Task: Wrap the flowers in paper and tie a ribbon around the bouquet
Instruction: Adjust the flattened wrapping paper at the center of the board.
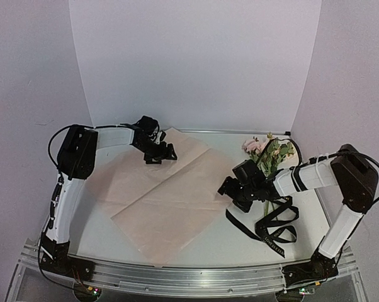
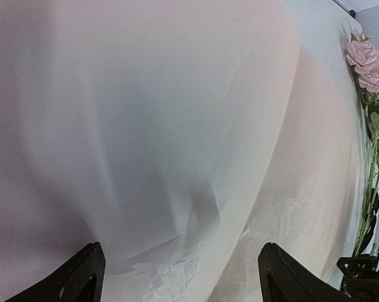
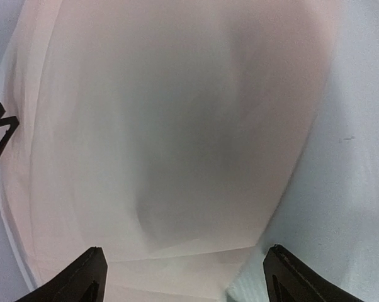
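Hovering over paper [image 1: 158,195] with fingers spread, pinching nothing: left gripper [image 1: 166,153] at far corner, right gripper [image 1: 226,187] at right edge. Flowers [image 1: 268,154] off paper's right side, stems running far-to-near, behind right gripper; ribbon [image 1: 274,226] alongside. Right arm nearer.

Robot test cell, probably a laboratory: white backdrop panels [image 1: 196,63] enclose a table [image 1: 208,248] edged by an aluminium rail [image 1: 189,277].

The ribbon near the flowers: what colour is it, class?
The ribbon is black, shown best in the top view.
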Robot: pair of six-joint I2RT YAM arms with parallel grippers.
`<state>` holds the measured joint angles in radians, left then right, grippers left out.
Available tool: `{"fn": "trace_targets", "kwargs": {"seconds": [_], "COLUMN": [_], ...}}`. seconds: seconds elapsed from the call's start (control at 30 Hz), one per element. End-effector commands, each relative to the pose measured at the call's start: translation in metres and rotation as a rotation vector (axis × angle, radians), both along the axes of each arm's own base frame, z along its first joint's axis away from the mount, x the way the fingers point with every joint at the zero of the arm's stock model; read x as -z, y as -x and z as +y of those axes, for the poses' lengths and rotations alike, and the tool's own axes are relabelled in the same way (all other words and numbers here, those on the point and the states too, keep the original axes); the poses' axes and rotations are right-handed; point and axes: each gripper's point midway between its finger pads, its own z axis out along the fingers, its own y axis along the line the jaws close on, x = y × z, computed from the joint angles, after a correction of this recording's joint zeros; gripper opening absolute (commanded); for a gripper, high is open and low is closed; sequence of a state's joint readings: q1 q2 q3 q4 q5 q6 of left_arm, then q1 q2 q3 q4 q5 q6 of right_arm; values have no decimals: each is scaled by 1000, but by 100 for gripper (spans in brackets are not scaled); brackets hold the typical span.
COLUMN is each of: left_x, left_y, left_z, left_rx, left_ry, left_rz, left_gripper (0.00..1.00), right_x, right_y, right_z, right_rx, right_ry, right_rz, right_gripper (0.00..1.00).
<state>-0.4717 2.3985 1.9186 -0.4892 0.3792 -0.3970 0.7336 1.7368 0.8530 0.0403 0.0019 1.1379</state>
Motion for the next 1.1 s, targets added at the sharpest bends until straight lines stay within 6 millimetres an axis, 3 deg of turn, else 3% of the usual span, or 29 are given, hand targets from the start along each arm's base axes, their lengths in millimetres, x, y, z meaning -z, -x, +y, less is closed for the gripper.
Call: {"fn": "trace_targets", "kwargs": {"seconds": [0.0, 0.17, 0.27, 0.43, 0.53, 0.67, 0.77, 0.93, 1.07], "left_x": [17, 5, -6, -58, -83, -77, -53, -44, -37], "left_y": [-10, -17, -21, -23, -10, 19, 50, 94, 114], "left_z": [38, 40, 35, 26, 28, 34, 39, 36, 41], "left_rx": [-97, -73, -50, -28, -56, -111, -132, -124, -138], "left_ry": [-59, -51, -34, 33, 63, 79, 58, 74, 75], "left_rz": [59, 24, -1, -77, -89, -30, 45, 89, 118], "left_gripper": [88, 88, 88, 88, 87, 78, 68, 57, 51], "right_x": [-4, -13, -29, -44, -44, -43, -44, -44, -37], "right_y": [6, 6, 4, -2, -8, -15, -21, -32, -38], "right_z": [-28, -24, -12, 8, 20, 30, 41, 56, 62], "right_rx": [-10, -64, -134, -238, -274, -299, -327, -373, -385], "right_ry": [127, 126, 115, 150, 140, 137, 128, 123, 135], "right_rz": [13, 28, 12, -1, 1, -1, -5, -10, 0], "right_gripper": [89, 89, 88, 82, 75, 69, 65, 62, 61]}}
